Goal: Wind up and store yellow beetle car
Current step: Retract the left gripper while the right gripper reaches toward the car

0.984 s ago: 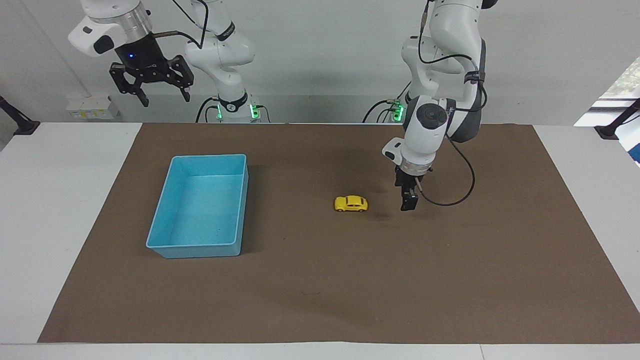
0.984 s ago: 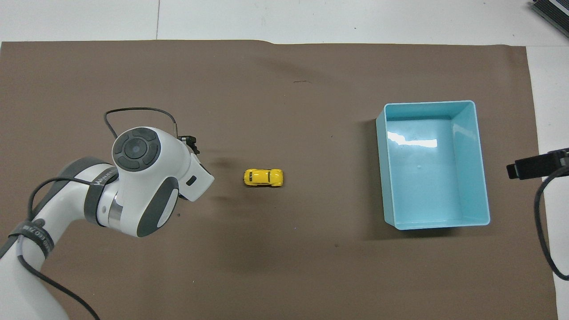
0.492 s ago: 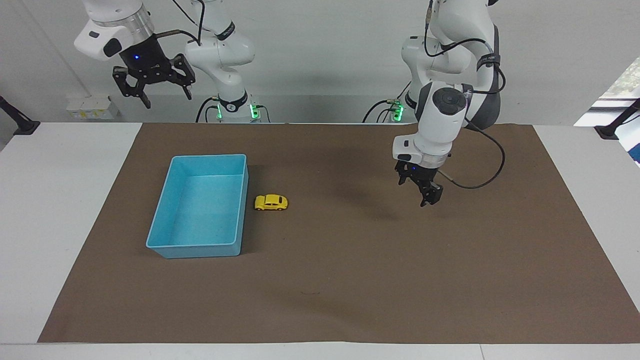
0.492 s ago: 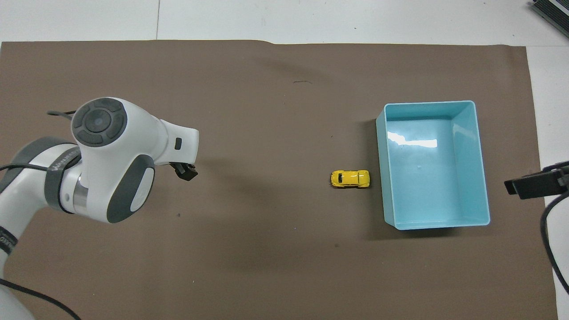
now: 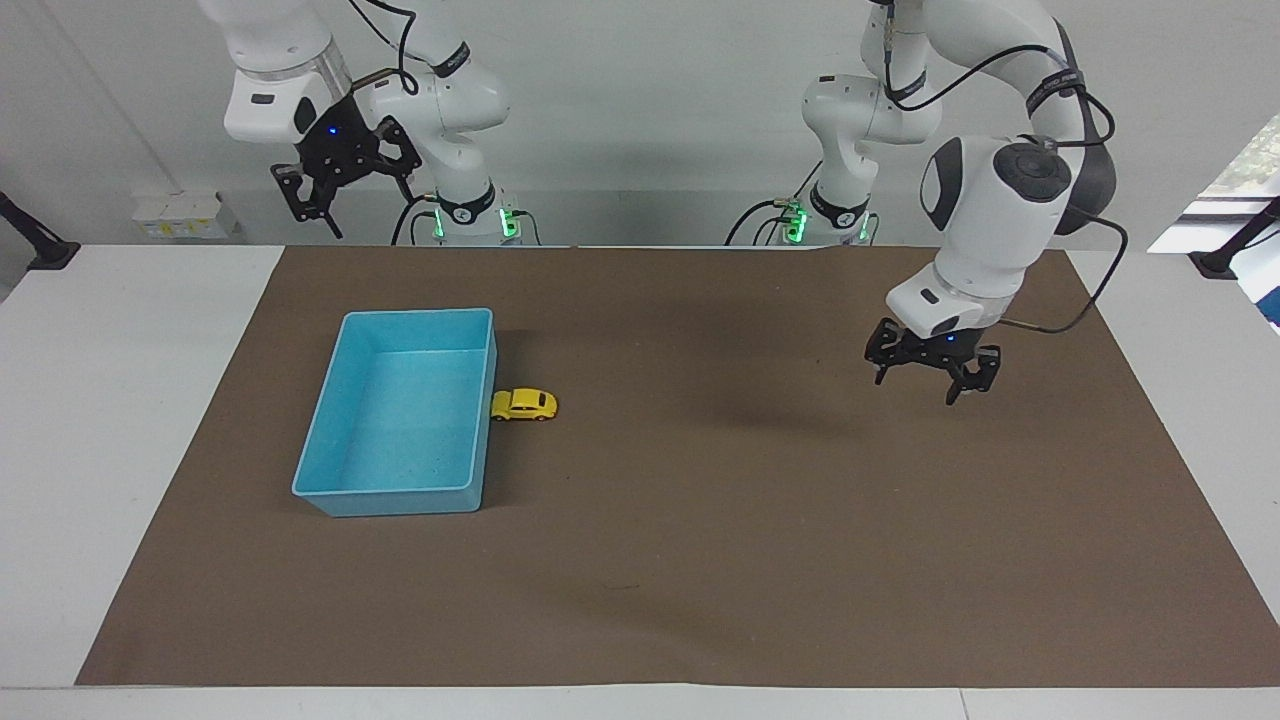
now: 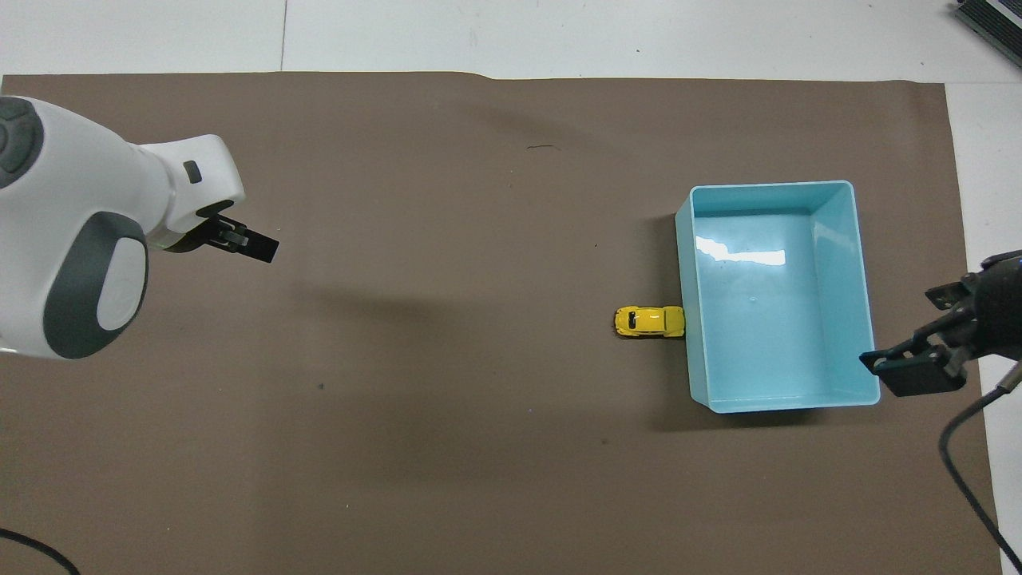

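Against the outer wall of the blue bin (image 5: 405, 420), on the side facing the left arm's end of the table, the yellow beetle car (image 5: 523, 404) now sits touching the wall; a second ago it stood near the middle of the brown mat (image 5: 700, 560), so it has rolled under its own spring across the mat and stopped at the bin; it is on the mat, not in the bin. The left end effector (image 5: 933, 376), fingers spread and empty, has drawn away from the car's old spot and hangs over the mat toward the left arm's end of the table; the right end effector (image 5: 345, 190), fingers also apart and empty, has drifted in above the right arm's end of the table, toward the bin. Winding and release look done; storing remains, likely for the right arm, since the car lies by its bin.
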Tool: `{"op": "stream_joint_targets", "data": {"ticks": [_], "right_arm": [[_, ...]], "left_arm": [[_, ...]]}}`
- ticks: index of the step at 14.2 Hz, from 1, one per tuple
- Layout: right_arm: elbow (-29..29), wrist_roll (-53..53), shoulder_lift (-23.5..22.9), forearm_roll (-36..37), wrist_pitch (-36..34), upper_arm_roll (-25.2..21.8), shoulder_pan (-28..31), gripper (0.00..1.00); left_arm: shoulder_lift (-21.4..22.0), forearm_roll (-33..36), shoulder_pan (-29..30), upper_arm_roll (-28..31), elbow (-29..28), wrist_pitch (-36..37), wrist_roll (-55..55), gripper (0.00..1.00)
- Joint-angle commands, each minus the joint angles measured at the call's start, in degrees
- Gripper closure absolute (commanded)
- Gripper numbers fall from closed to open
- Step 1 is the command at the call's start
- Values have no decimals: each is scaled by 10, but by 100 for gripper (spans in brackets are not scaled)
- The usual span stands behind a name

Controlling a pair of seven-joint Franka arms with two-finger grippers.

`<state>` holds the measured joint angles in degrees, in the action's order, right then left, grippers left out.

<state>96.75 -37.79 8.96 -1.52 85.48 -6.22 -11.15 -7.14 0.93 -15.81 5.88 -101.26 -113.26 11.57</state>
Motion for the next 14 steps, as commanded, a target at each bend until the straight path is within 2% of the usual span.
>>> {"op": "stream_joint_targets", "data": {"ticks": [1,5,8,11,14], "right_arm": [[49,-87,16,12,33,1,-21,0],[84,-141,11,20,56,2,-65,0],[92,-184,1,20,82,2,-81,0],[93,-220,-33,14,118,3,-82,0],[94,-238,-63,13,142,3,-92,0]], "left_arm": [[1,8,19,-6,61,80,-36,0],[5,2,45,-2,132,195,-32,0],[39,2,64,-2,128,211,-35,0],[54,-10,68,-3,126,234,-36,0],[73,-10,68,-3,100,238,-42,0]]}}
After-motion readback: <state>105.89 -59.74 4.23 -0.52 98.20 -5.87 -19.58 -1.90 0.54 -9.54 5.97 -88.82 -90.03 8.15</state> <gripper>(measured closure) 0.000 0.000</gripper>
